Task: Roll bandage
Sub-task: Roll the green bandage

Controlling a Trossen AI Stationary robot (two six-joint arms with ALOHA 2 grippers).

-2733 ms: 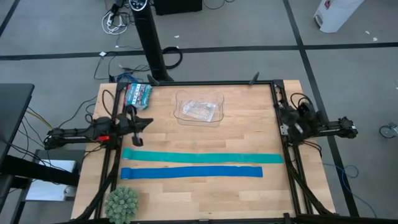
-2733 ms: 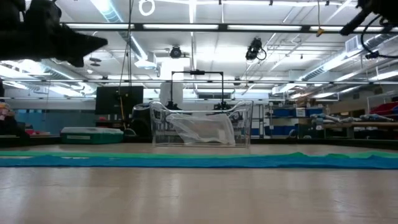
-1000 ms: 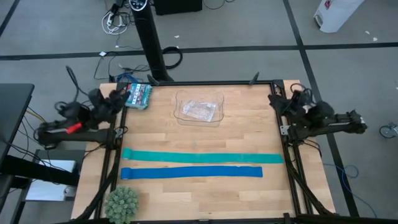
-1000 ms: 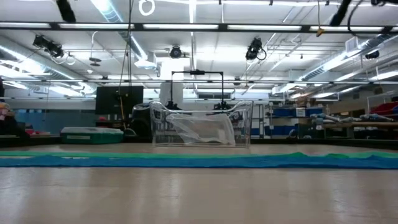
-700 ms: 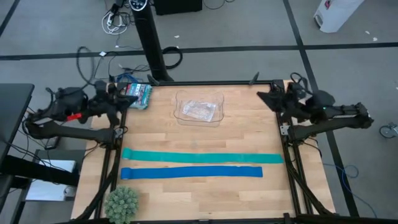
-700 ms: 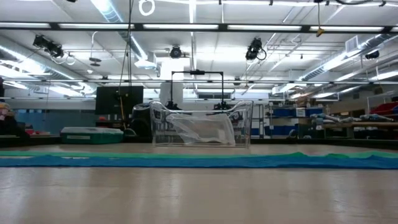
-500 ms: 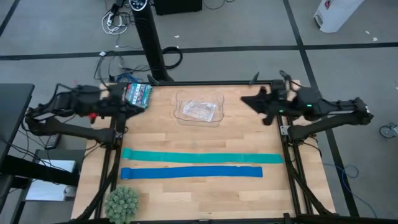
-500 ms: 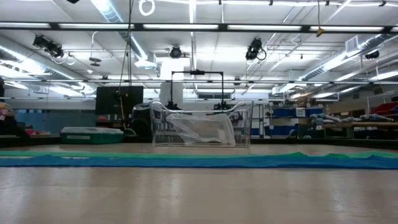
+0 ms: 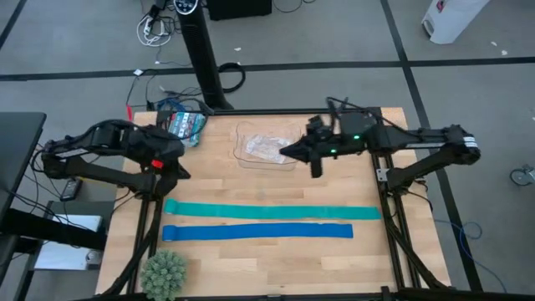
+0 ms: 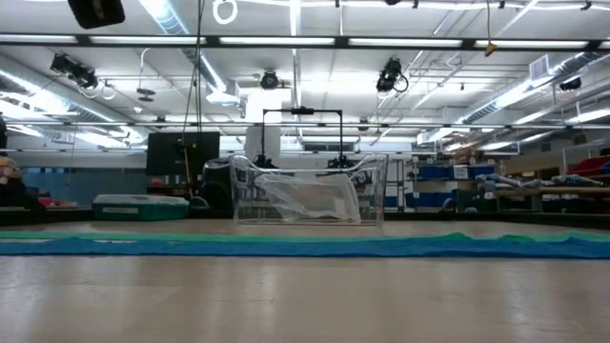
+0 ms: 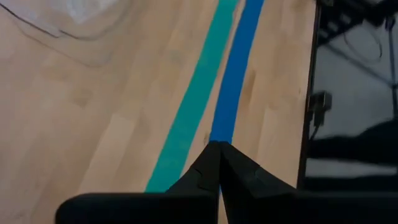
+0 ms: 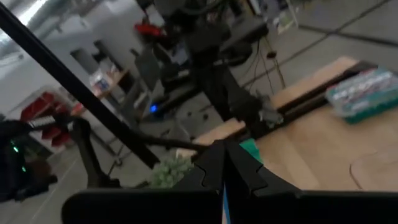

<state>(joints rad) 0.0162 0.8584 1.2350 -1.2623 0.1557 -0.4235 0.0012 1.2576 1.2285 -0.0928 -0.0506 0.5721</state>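
The bandage [image 9: 272,211] is a long teal strip lying flat across the table, parallel to a royal-blue strip [image 9: 257,232] on its near side. In the left wrist view the bandage [image 11: 193,106] runs away from my shut fingers. My left gripper [image 9: 177,172] hangs shut above the table's left edge, tipped downward, a little to the far side of the bandage's left end. My right gripper [image 9: 287,154] is shut and nearly level, held high over the clear container's right rim. Neither gripper touches anything.
A clear plastic container [image 9: 267,148] with crumpled film inside stands at the far middle. A teal box [image 9: 185,127] sits at the far left corner and a small green plant [image 9: 163,272] at the near left corner. Bare wood lies between the container and the strips.
My right arm has unfolded from the table's side rail and swung in over the table. My right gripper has risen and travelled far toward the table's left, reaching the clear container. My left gripper has risen slightly and turned a good way, now slanting downward. Both stayed shut; the strips have not moved.
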